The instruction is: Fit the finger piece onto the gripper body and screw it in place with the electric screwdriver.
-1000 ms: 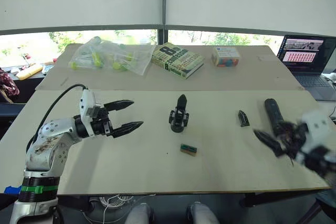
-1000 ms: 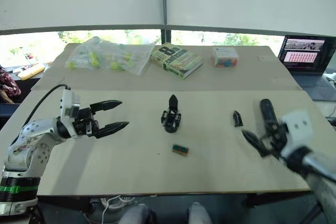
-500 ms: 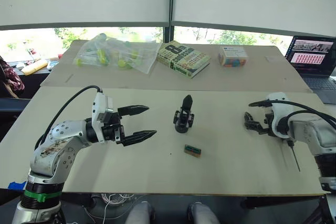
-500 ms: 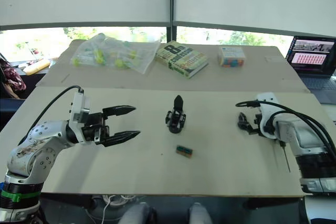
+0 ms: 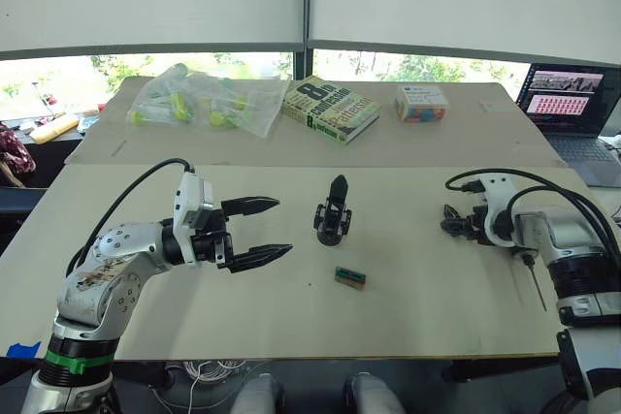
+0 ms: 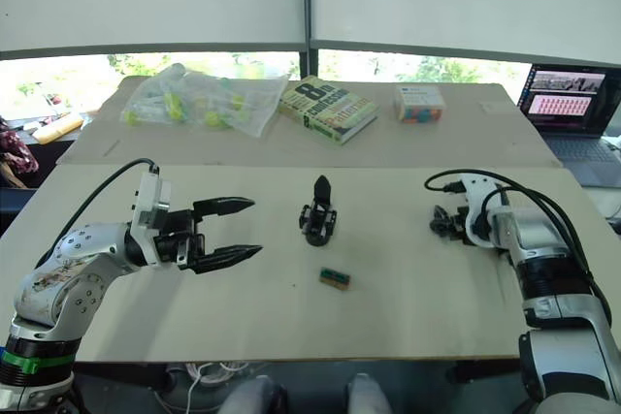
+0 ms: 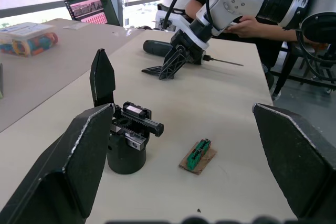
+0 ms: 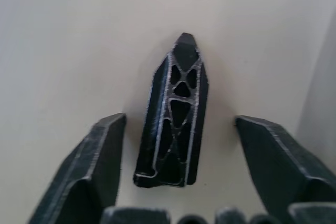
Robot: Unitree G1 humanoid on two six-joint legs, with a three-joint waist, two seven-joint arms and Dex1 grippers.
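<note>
- Small black latticed plastic finger piece [image 8: 176, 119]: flat on the tabletop, towards its right edge.
- Black linkage gripper body [image 5: 332, 216]: upright, mid-tabletop.
- Thick black cylindrical electric screwdriver [image 7: 159, 48]: lying near the right edge.

A green block [image 5: 349, 277] lies on the near counter [image 5: 291, 307]; a bag [image 5: 204, 102], book [image 5: 329, 109], box [image 5: 420, 103] and laptop [image 5: 571, 104] sit behind.
</note>
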